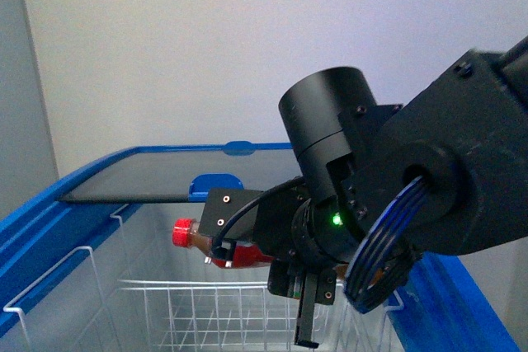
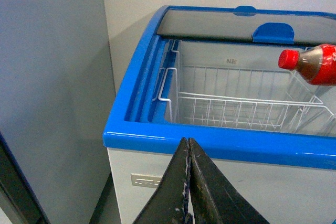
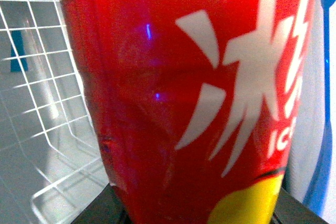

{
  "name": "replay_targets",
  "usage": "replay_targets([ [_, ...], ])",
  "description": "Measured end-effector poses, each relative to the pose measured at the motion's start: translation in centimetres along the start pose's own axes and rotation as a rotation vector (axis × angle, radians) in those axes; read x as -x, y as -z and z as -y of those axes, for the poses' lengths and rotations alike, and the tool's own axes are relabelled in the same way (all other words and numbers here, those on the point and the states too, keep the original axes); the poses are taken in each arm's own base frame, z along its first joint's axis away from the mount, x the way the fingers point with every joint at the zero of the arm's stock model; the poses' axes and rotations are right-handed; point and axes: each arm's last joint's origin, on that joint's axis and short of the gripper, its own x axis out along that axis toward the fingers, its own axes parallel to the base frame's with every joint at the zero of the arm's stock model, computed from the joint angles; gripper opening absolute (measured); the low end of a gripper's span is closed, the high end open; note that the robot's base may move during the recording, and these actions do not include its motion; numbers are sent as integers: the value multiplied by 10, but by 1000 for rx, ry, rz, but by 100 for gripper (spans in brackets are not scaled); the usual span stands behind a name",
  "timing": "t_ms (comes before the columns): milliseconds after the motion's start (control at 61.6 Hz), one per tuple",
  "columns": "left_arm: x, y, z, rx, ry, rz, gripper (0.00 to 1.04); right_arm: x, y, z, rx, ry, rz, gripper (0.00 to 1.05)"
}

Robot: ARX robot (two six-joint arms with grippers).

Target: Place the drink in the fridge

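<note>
The fridge is a white chest cooler with a blue top rim; its tinted glass lid is slid back, leaving the inside open. It also shows in the left wrist view. My right gripper is shut on the drink bottle, red-capped with a red label, held on its side above the open fridge. The bottle fills the right wrist view and shows in the left wrist view. My left gripper is shut and empty, just outside the fridge's front rim.
A white wire basket hangs inside the fridge, also seen in the left wrist view and the right wrist view. A grey wall stands behind. A grey panel stands beside the fridge.
</note>
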Motion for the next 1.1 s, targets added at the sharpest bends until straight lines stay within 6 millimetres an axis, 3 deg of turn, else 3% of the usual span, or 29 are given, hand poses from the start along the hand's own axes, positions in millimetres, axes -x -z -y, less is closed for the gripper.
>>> replay_targets([
  [341, 0, 0, 0, 0, 0, 0, 3, -50, -1, -12, 5, 33, -16, 37],
  [503, 0, 0, 0, 1, 0, 0, 4, -74, 9, -35, 28, 17, -44, 37],
  [666, 0, 0, 0, 0, 0, 0, 27, -93, 15, -56, 36, 18, -65, 37],
  [828, 0, 0, 0, 0, 0, 0, 60, -105, 17, -69, 40, 28, -73, 37],
  [1023, 0, 0, 0, -1, 0, 0, 97, -104, 13, -70, 29, 16, -27, 74],
  [1104, 0, 0, 0, -3, 0, 0, 97, -101, 10, -66, 15, 25, -14, 84],
])
